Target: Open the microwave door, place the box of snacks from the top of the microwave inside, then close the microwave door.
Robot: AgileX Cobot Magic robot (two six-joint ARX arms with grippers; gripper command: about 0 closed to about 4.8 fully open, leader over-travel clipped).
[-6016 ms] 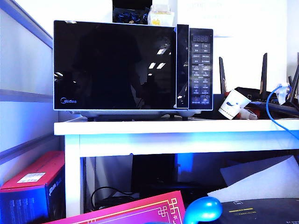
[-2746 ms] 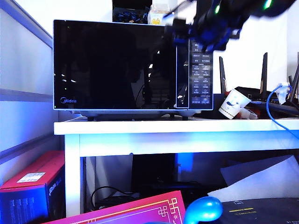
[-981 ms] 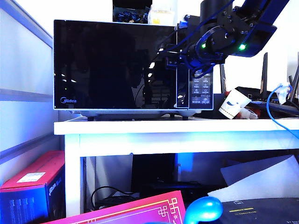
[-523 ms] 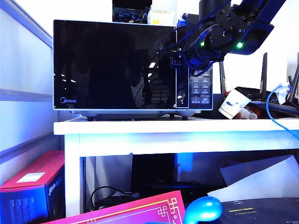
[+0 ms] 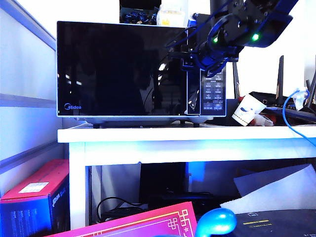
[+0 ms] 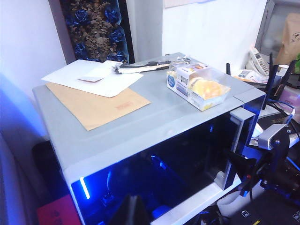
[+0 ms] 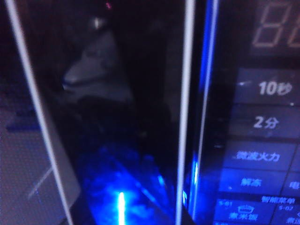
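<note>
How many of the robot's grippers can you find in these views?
2. The right gripper is at the handle edge of the microwave door, beside the button panel. The left gripper shows only a dark tip, in front of the door.

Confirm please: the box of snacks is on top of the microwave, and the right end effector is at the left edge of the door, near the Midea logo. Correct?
Not quite. The box of snacks is on top of the microwave, but the exterior view shows the right end effector at the door's right edge, on the handle strip beside the button panel.
</note>
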